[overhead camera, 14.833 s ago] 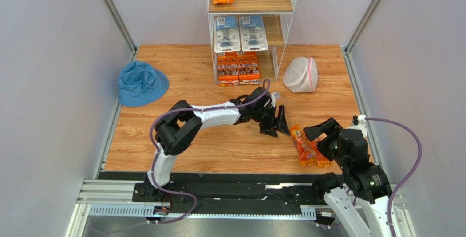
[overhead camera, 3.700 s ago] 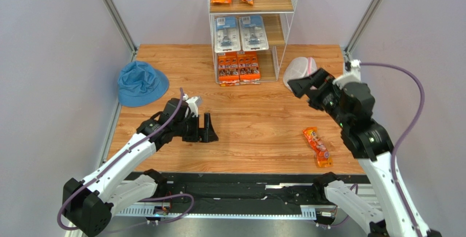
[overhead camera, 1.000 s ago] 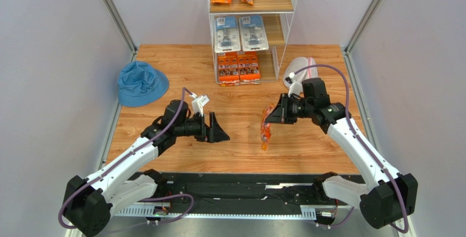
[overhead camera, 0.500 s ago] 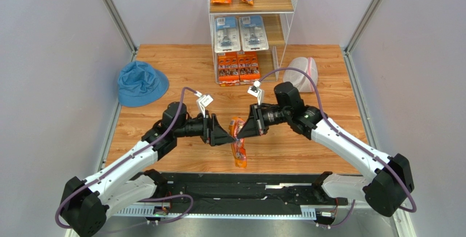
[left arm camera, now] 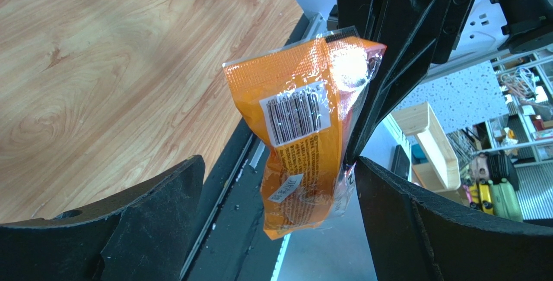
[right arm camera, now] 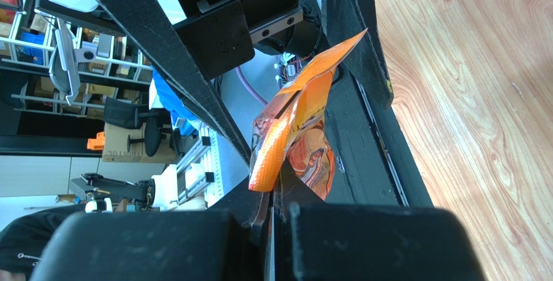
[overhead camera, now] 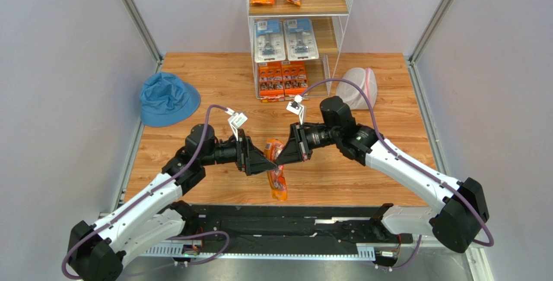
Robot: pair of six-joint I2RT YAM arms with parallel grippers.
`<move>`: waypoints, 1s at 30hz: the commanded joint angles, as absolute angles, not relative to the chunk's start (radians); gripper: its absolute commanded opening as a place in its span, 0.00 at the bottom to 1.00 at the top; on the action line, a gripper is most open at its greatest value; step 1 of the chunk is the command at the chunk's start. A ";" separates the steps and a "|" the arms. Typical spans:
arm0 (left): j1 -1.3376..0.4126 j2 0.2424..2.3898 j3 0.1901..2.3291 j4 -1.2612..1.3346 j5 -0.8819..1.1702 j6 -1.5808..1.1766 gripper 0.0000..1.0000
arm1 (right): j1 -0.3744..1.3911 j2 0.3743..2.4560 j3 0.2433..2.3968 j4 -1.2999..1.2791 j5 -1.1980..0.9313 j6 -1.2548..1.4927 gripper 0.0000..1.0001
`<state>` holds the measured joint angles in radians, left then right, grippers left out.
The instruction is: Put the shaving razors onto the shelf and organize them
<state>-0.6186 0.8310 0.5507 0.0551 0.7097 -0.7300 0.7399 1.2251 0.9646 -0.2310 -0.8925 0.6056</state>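
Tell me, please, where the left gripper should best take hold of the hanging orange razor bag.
Grip the orange razor bag high up, by the barcode label, from the side where the open left gripper straddles it: it hangs limp from the right gripper, which pinches one edge.

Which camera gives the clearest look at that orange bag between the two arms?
Left wrist: the orange bag appears large, barcode side facing the camera. Top external shows it small; right wrist shows it edge-on and crumpled.
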 commanded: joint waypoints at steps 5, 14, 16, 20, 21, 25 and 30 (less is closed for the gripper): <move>-0.620 0.770 0.528 0.098 0.716 -0.723 0.94 | 0.747 1.204 1.006 -0.183 -0.899 0.617 0.00; -0.620 0.726 0.523 0.061 0.692 -0.710 0.94 | 0.750 1.186 0.988 -0.189 -0.871 0.611 0.00; -0.620 0.715 0.523 0.058 0.684 -0.712 0.95 | 0.747 1.184 0.986 -0.190 -0.870 0.612 0.00; -0.621 0.701 0.520 0.055 0.686 -0.712 0.95 | 0.747 1.186 0.983 -0.189 -0.868 0.609 0.00; -0.621 0.700 0.519 0.057 0.687 -0.712 0.95 | 0.747 1.184 0.982 -0.187 -0.871 0.607 0.00; -0.621 0.692 0.509 0.071 0.690 -0.719 0.96 | 0.746 1.181 0.982 -0.180 -0.876 0.606 0.00; -0.618 0.676 0.491 0.095 0.693 -0.729 0.98 | 0.747 1.174 0.974 -0.152 -0.894 0.612 0.00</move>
<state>-0.6193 0.6933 0.4999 0.0422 0.6945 -0.7311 0.7429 1.2064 0.9665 -0.2222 -0.8734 0.6071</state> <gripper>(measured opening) 0.974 0.008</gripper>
